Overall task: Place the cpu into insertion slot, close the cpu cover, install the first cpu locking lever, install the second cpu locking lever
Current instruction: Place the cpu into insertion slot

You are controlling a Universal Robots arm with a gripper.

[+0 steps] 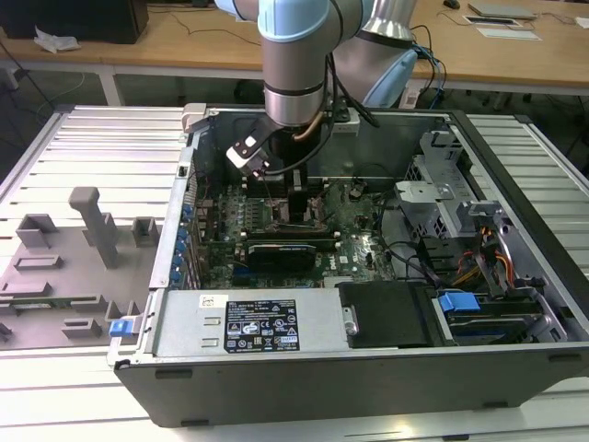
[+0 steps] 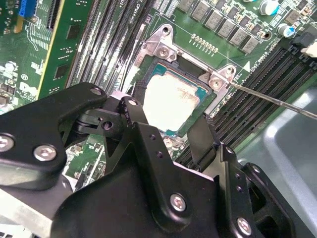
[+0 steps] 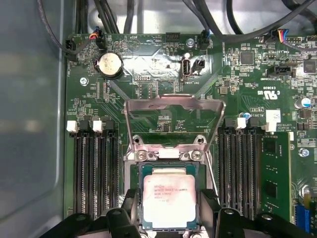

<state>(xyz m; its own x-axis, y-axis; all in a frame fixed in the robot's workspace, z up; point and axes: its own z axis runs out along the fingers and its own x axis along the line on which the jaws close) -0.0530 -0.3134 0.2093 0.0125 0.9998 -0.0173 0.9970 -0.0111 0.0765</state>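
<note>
The cpu [image 3: 169,198], a flat square chip with a pale metal top, lies level in the insertion slot [image 3: 132,171] on the green board. My gripper [image 3: 169,206] is down over it, one black finger [image 3: 131,201] to each side of the chip, open above it. In the second wrist view the cpu [image 2: 171,101] shows between the fingers [image 2: 132,113], framed by the insertion slot [image 2: 143,87]. The cpu cover [image 3: 173,105] stands tilted up behind the socket on its hinge. A thin locking lever [image 2: 277,101] sticks out, unlatched. In the exterior view my gripper [image 1: 299,198] reaches down into the open computer case.
Black memory slots [image 3: 94,168] flank the socket on both sides. A coin battery [image 3: 110,64] and cable plugs sit further along the board. The case walls [image 1: 184,212], a drive cage [image 1: 442,184] and a silver power supply box [image 1: 386,313] ring the board. Grey fixtures [image 1: 92,221] stand outside the case.
</note>
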